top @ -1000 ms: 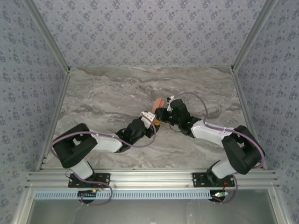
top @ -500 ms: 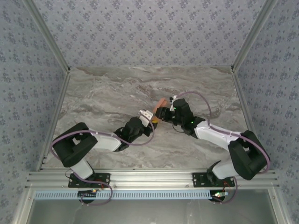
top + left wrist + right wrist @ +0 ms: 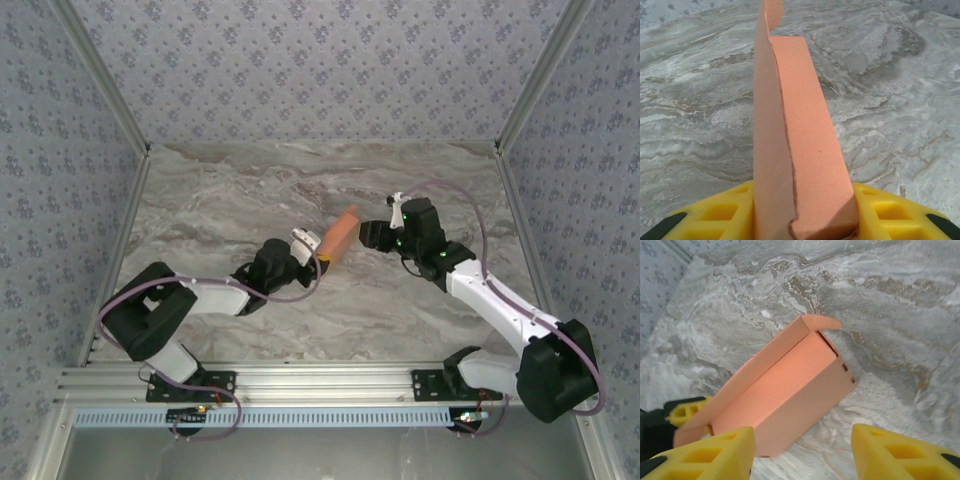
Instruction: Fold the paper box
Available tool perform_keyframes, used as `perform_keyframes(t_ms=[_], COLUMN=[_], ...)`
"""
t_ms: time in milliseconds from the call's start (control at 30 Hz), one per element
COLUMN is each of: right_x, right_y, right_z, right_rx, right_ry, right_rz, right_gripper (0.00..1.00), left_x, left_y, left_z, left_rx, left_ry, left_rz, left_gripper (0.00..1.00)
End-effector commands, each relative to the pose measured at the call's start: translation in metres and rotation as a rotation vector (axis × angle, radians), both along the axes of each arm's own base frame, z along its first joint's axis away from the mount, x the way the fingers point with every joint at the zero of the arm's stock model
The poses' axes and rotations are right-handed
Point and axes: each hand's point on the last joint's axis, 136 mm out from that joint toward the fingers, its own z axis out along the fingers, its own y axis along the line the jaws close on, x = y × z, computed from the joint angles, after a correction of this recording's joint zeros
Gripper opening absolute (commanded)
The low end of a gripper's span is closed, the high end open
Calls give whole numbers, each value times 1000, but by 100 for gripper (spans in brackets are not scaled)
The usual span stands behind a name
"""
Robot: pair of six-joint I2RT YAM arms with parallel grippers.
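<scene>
The paper box (image 3: 342, 232) is a salmon-orange oblong box held above the marble table, pointing up and to the right. My left gripper (image 3: 318, 250) is shut on its near end; the yellow fingers (image 3: 720, 216) press both sides of the paper box (image 3: 805, 150). A loose side flap stands up along its left edge, curled at the far tip. My right gripper (image 3: 370, 236) hangs just right of the box's far end, open and apart from it. Seen from the right wrist, the paper box (image 3: 785, 390) lies ahead of the open right gripper (image 3: 802, 450), with a left finger (image 3: 687, 410) at its lower-left end.
The marble table (image 3: 230, 190) is bounded by metal posts and patterned walls on the left, right and back. An aluminium rail (image 3: 320, 380) with both arm bases runs along the near edge.
My right gripper has opened, let go of the box and drawn back to the right. The left arm has shifted only slightly left with the box, which now leans further to the right.
</scene>
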Motion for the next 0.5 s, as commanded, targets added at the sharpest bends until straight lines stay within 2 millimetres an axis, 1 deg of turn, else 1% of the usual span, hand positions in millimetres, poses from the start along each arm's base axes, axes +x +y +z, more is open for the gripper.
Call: perform_keyframes(t_ms=[0,133,267,367,467], right_x=[-6,-4,-8,-7,-13], right_y=[-5,-13,-15,-26,-30], right_z=[3,10,14,15,9], right_rx=[-132,-216,-306,-387,-438], right_ry=[-68,-158,-247,-274,-273], right_rz=[145,206,288,288,345], right_gripper=[55,55,54,54,54], left_x=[-12,-10,-10,-14,-24], left_y=[-16,-14,-5,0,1], left_z=[25,32,42,42,38], left_rx=[-5,9,-9,9,17], left_ry=[-34,-12,-9,-30,-55], left_rz=[-200,-323,-416,-477,-564], left_gripper=[37,36,36,36,35])
